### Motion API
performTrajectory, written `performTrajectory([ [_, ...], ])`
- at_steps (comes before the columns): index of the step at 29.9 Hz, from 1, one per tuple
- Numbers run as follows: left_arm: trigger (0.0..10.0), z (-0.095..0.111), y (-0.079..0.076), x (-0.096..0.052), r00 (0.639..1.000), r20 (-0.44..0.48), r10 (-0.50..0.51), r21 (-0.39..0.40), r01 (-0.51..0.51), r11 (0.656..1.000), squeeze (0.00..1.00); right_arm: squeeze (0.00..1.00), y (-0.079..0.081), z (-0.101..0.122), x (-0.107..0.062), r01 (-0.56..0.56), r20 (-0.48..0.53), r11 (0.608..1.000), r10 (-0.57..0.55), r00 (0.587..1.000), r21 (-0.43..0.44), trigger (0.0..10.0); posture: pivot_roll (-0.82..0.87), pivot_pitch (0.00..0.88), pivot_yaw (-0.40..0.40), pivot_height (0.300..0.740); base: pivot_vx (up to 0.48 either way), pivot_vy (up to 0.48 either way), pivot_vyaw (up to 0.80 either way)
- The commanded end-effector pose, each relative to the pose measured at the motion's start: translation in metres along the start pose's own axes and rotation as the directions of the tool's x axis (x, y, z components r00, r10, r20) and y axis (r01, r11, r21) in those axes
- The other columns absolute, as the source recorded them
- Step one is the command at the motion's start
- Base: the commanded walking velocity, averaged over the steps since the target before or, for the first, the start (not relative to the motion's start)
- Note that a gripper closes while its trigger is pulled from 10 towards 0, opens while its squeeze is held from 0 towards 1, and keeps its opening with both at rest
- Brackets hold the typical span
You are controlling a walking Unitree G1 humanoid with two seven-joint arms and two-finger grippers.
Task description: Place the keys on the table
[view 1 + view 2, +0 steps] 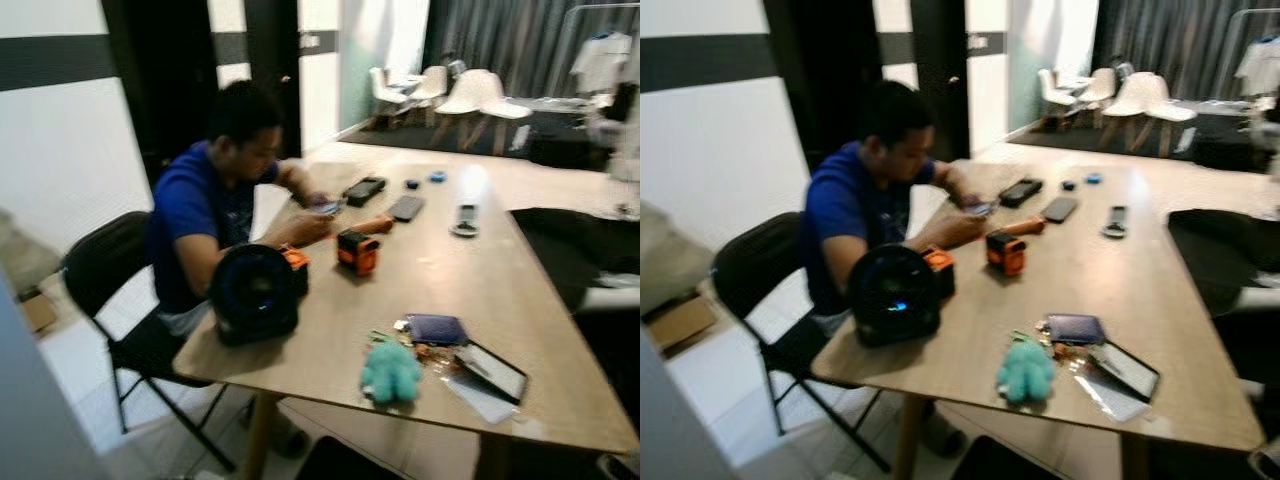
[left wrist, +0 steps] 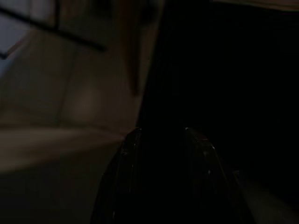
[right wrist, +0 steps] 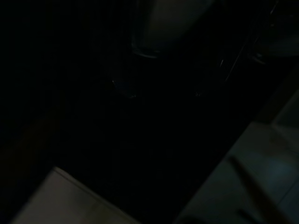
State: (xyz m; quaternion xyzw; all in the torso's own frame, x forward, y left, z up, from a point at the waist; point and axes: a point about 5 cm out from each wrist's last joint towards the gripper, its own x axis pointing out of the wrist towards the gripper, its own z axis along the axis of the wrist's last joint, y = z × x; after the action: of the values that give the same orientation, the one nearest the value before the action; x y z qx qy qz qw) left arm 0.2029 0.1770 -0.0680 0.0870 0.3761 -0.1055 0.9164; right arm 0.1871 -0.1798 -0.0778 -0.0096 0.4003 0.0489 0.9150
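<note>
We hang both arms low in shadow. Our left gripper (image 2: 161, 140) shows two dark fingers slightly apart over the floor; whether our right gripper holds anything we cannot tell. On the near table (image 1: 480, 275) edge lies a teal plush toy (image 1: 390, 371), with what may be keys (image 1: 432, 353) just beyond, beside a dark wallet (image 1: 436, 328). Further left sits a person (image 1: 215, 215). We judge the placing possibly done; next calls for checking.

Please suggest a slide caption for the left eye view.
Seated person at a wooden table beside a black fan, orange tool and teal plush toy.
</note>
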Motion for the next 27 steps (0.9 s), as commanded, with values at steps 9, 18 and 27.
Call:
performTrajectory([
  [9, 10.0, -0.0005, 0.0013, -0.0008, 1.0, 0.005, 0.007, -0.007, -0.007, 1.0, 0.0, 0.0, 0.0026, -0.0019, -0.0005, -0.009, 0.007, 1.0, 0.008, 1.0, 0.013, 10.0, 0.05, 0.015, 0.023, 0.74, 0.0, 0.0, -0.51],
  [18, 10.0, 0.0004, 0.0031, -0.0006, 1.0, 0.007, 0.027, -0.033, -0.027, 0.999, 0.0, 0.0, 0.0032, -0.0014, -0.0001, -0.012, 0.005, 1.0, 0.012, 1.0, 0.008, 10.0, 0.05, 0.014, 0.021, 0.74, 0.0, 0.0, 0.0],
  [27, 10.0, 0.0014, 0.0038, -0.0004, 0.999, 0.011, 0.033, -0.062, -0.032, 0.998, 0.0, 0.0, 0.0033, -0.0014, -0.0002, -0.016, 0.007, 1.0, 0.016, 1.0, 0.006, 10.0, 0.05, 0.016, 0.02, 0.74, 0.0, 0.0, 0.0],
])
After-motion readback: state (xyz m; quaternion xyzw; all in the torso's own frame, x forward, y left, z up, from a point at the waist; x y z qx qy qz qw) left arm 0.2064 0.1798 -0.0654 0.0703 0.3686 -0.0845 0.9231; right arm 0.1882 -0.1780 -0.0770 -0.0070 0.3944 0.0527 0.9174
